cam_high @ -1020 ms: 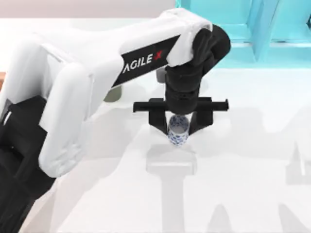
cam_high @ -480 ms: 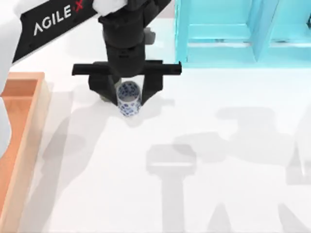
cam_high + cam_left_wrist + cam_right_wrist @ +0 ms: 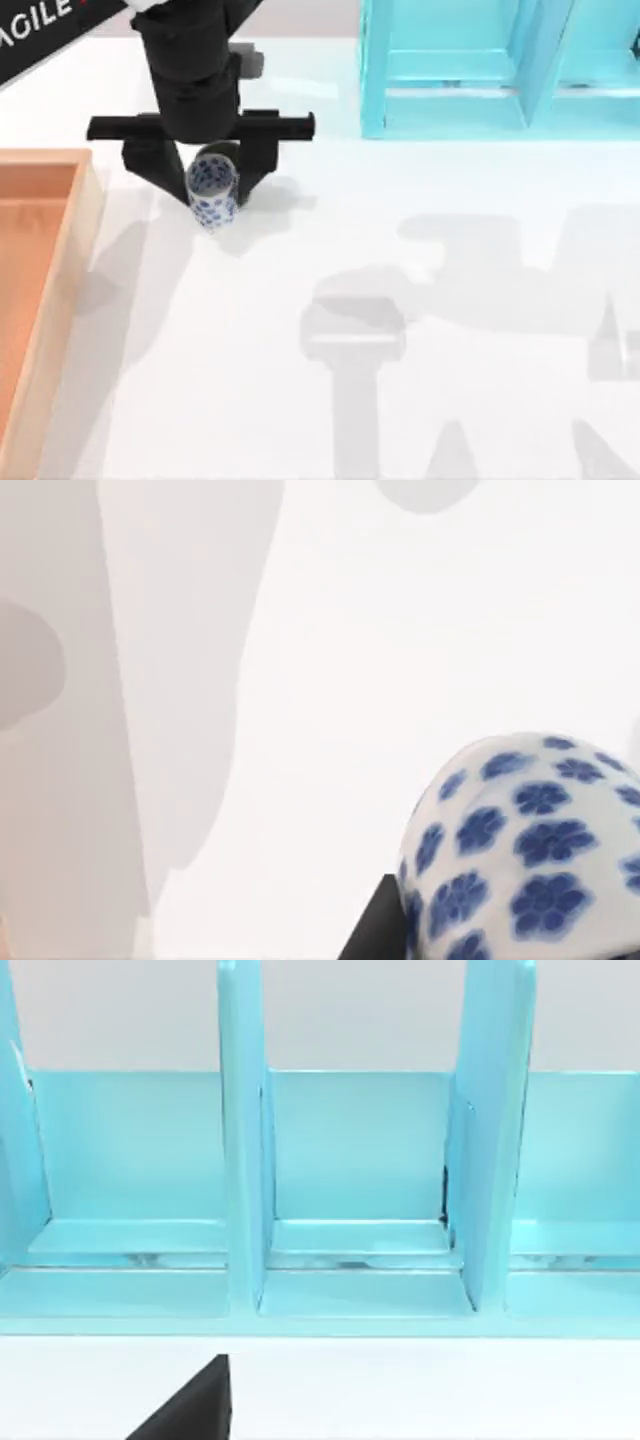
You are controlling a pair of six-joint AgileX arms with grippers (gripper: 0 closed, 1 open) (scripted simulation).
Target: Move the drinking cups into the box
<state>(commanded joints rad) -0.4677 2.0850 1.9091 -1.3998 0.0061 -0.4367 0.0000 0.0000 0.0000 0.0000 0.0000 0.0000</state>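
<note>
Left gripper [image 3: 213, 185]: fingers closed on the white cup with blue floral pattern [image 3: 212, 192], which sits upright between them, carried above the surface [image 3: 420, 330]. Dark olive-grey cup [image 3: 222, 156]: just behind the fingers, partly hidden. Box [image 3: 62, 262]: off to the fingers' left, no cup seen inside; both cups judged outstanding. Cyan shelf unit [image 3: 470, 70]: far right. Right arm: parked facing the shelf.

Looks like a rendered sim test bench to me: flat white table [image 3: 420, 300], cyan shelf unit [image 3: 450, 70] at the back, wooden box [image 3: 40, 250] at left, blank surroundings.
</note>
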